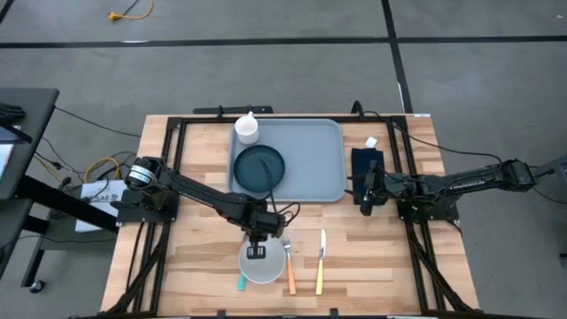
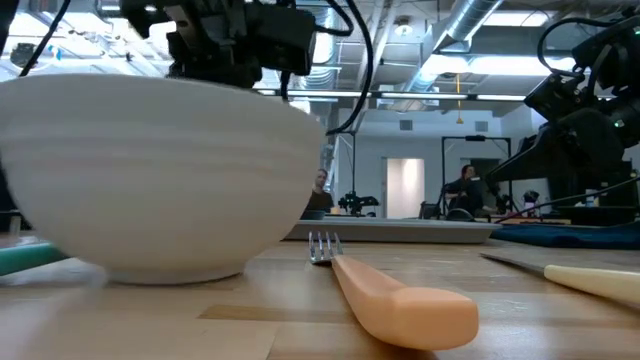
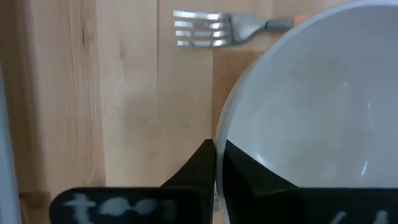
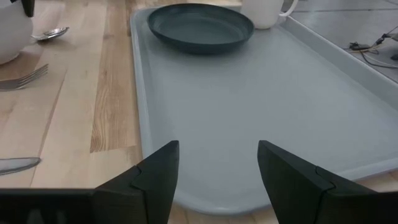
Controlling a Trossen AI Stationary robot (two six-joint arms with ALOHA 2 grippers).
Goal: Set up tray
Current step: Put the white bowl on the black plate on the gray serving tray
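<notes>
- The wooden surface (image 1: 204,266) sits on a black frame over a grey floor; the low view looks past it into a workshop with ceiling ducts, where people stand far off.
- The tray (image 1: 310,155) lies at the far middle of the surface. A dark teal plate (image 1: 260,168) and a white cup (image 1: 247,129) already stand on its left part, so I judge the setup begun; the rest of the tray is bare.
- Off the tray, on the near part of the surface, is a white bowl (image 1: 263,263), with a teal-handled utensil (image 1: 241,283) just beside it, its head hidden.
- Also off the tray: an orange-handled fork (image 1: 290,273) and a cream-handled knife (image 1: 322,261), lying side by side right of the bowl.
- A dark napkin (image 1: 365,167) lies just right of the tray, off it too.
- The left claw (image 3: 216,163) is pinched tight on the bowl's rim, one finger inside and one outside; the bowl seems the piece in hand.
- The right claw (image 4: 217,168) waits half open and empty at the tray's right edge.
</notes>
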